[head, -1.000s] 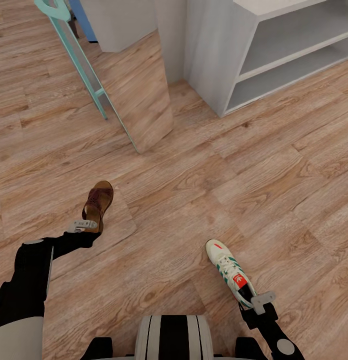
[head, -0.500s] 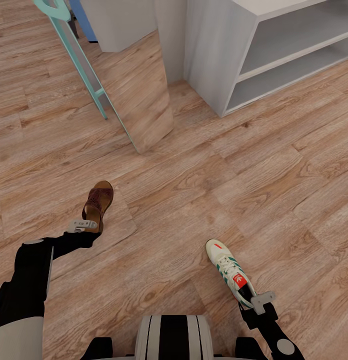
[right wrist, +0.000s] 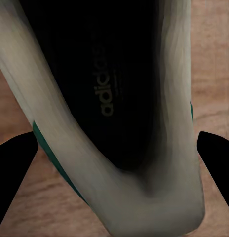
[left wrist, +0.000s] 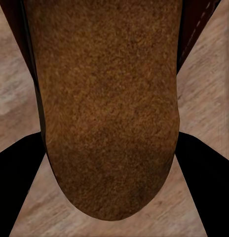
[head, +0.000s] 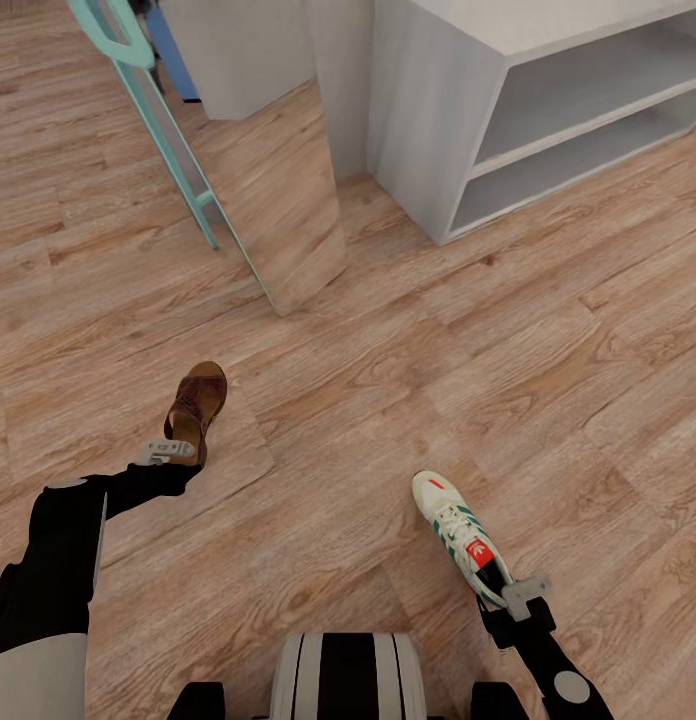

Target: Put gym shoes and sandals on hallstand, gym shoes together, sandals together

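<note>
The left claw [head: 171,451] was seen clenched on the heel end of a sandal [head: 196,405], its black fingers [head: 158,455] set at the rear of the brown shoe. In the left wrist view the sandal's tan footbed [left wrist: 107,108] was framed close between two dark finger shapes, one at either side of the rounded heel, with plank grain visible behind. The toe of the sandal was pointed away from the robot, toward the mirror.

The right claw [head: 524,594] was seen gripping the heel of a gym shoe [head: 458,533], white with green stripes and a red tongue patch. In the right wrist view the dark insole [right wrist: 102,84] with its printed brand name was shown, the pale heel collar wrapped around it and dark fingers placed at both lower corners. The shoe's toe was angled away and to the left.

The corridor floor [head: 388,380] was spread beneath both shoes; whether either was lifted clear of it could not be told.

Farther out, a mirror [head: 278,200] in a teal frame was seen standing on the boards. To its right, well apart from both shoes, the hallstand [head: 428,130] was seen with two open shelf slots.
</note>
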Robot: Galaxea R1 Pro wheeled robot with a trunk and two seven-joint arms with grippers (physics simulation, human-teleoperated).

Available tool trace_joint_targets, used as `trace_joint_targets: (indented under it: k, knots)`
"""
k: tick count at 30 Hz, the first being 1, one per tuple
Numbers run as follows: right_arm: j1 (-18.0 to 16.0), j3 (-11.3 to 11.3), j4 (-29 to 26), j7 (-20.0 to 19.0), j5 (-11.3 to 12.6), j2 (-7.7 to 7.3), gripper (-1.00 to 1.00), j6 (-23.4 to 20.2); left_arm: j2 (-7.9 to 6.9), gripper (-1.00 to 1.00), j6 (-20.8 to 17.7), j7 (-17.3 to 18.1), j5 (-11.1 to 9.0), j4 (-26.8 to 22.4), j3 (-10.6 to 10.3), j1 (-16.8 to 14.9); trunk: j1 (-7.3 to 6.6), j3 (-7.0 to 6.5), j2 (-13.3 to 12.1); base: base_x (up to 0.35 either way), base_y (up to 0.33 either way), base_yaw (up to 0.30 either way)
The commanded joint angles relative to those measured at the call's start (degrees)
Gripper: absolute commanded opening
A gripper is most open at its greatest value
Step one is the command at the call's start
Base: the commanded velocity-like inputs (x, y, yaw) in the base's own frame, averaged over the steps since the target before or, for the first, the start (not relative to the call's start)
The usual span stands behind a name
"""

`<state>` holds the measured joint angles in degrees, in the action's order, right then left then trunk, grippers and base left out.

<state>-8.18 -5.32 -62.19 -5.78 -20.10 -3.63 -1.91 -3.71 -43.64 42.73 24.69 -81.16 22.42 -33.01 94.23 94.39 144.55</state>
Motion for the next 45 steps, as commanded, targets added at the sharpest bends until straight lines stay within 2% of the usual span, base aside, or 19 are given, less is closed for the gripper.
trace_joint_targets:
  k: [1, 8, 12, 15, 20, 25, 27, 29, 31, 37, 40, 45]
  knots:
    - [0.0, -0.1, -0.4, -0.4, -0.6, 0.02, -1.0, -0.2, 0.01, -1.0, -0.1, 0.6, 0.6, -0.1, 0.1, 0.0, -0.03, -0.2, 0.0, 0.0, 0.0, 0.0]
    - [0.0, -0.2, -5.0, -0.4, -0.5, 0.09, -1.0, -0.5, 0.01, -1.0, -0.1, 0.6, 0.6, 0.0, 0.1, 0.0, -0.21, -1.75, -0.1, 0.0, 0.0, 0.0]
    - [0.0, -0.2, -11.9, -0.3, -0.5, 0.27, -1.0, -2.1, 0.01, -1.0, -0.1, 0.6, 0.6, 0.0, 0.1, 0.0, -0.31, -2.63, -0.1, 0.0, 0.0, 0.0]
    - [0.0, -0.1, -17.7, -0.3, -0.5, 0.43, -1.0, -8.7, 0.04, -1.0, -0.1, 0.5, 0.7, 0.0, 0.1, 0.0, -0.39, -3.3, -0.2, 0.0, 0.0, 0.0]
    - [0.0, 0.2, -23.3, -0.2, -0.4, 0.73, -1.0, -19.0, 0.07, -1.0, 1.1, 0.4, 1.1, 0.1, 0.1, 0.1, -0.52, -4.41, -0.3, 0.0, 0.0, 0.0]
    - [0.0, 0.5, -24.3, -0.2, -0.1, 0.91, -1.0, -21.5, 0.1, -1.0, 3.6, 0.4, 2.2, 0.5, 0.5, 0.3, -0.65, -5.51, -0.3, 0.0, 0.0, 0.0]
    - [0.0, 0.5, -24.3, -0.2, 0.5, 1.26, -1.0, -21.6, 0.1, -1.0, 4.1, 0.3, 2.2, 1.0, 0.6, 0.3, -0.7, -5.96, -0.4, 0.0, 0.0, 0.0]
    - [0.0, 0.6, -24.4, -0.2, 2.4, 2.45, -1.0, -21.7, 0.12, -1.0, 4.4, 0.3, 2.2, 1.6, 0.7, 0.3, -0.75, -6.4, -0.4, 0.0, 0.0, 0.0]
    - [0.0, 0.6, -24.4, -0.2, 3.4, 3.03, -1.0, -21.7, 0.15, -1.0, 4.6, 0.3, 2.2, 1.8, 0.7, 0.4, -0.8, -6.84, -0.4, 0.0, 0.0, 0.0]
    - [0.0, 0.6, -24.4, -0.2, 4.5, 3.58, -1.0, -22.7, 0.18, -1.0, 5.7, 0.3, 2.2, 3.6, 2.3, 0.4, -0.96, -8.17, -0.5, 0.0, 0.0, 0.0]
    - [0.0, 0.7, -24.4, -0.2, 4.7, 3.67, -1.0, -26.2, 0.19, -1.0, 8.1, 0.3, 2.2, 5.3, 3.3, 0.4, -1.04, -8.84, -0.5, 0.0, 0.0, 0.0]
    - [0.0, 0.5, -24.4, -0.2, 4.8, 3.92, -1.0, -36.3, 0.19, -1.0, 10.1, 0.3, 2.2, 6.2, 3.8, 0.4, -1.17, -9.94, -0.6, 0.0, 0.0, 0.0]
